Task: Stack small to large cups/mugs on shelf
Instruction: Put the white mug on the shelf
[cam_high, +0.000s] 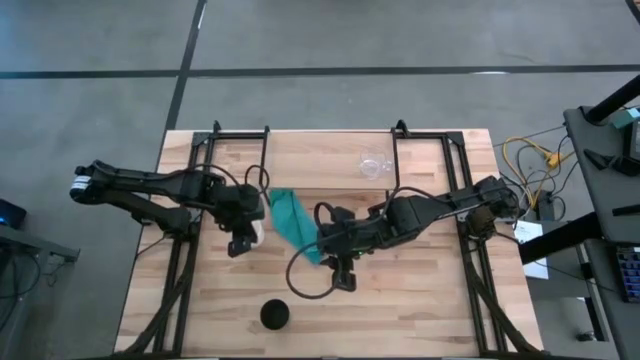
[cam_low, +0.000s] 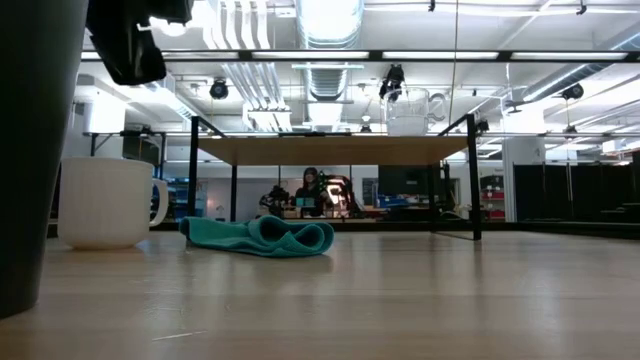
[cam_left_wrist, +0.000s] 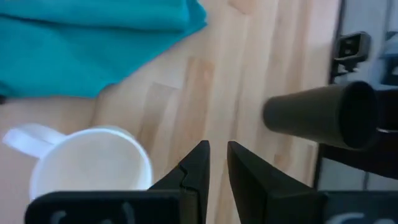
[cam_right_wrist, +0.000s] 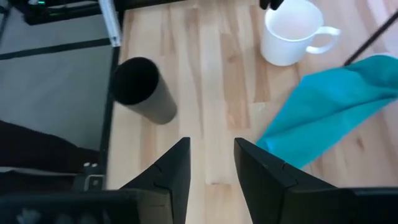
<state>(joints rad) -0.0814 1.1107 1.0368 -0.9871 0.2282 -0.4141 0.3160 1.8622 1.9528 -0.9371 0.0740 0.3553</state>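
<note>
The left gripper (cam_high: 243, 243) hangs over the white mug (cam_high: 257, 228), which stands upright on the wooden surface (cam_high: 420, 290) just beside one end of the teal cloth (cam_high: 292, 222). In the left wrist view its fingers (cam_left_wrist: 193, 167) sit nearly together with only a thin slit between them, clenched on nothing, with the mug's open mouth (cam_left_wrist: 93, 163) just beside them rather than between them.

The right gripper (cam_high: 343, 278) hovers over the middle of the surface, near the other end of the cloth. Its fingers (cam_right_wrist: 173, 165) stand apart, released and empty, above bare wood between the black cup (cam_right_wrist: 142, 89) and the cloth (cam_right_wrist: 333, 106).

The black cup (cam_high: 275, 314) stands upright near the front edge of the surface, well apart from the mug.

The small clear glass cup (cam_high: 374, 165) rests on the shelf (cam_high: 320, 160), toward its right side; in the low view it shows on top of the raised board (cam_low: 330, 150), apparently upright, though its clear walls are hard to read.

A person (cam_low: 310, 188) shows in the room far behind the shelf.
</note>
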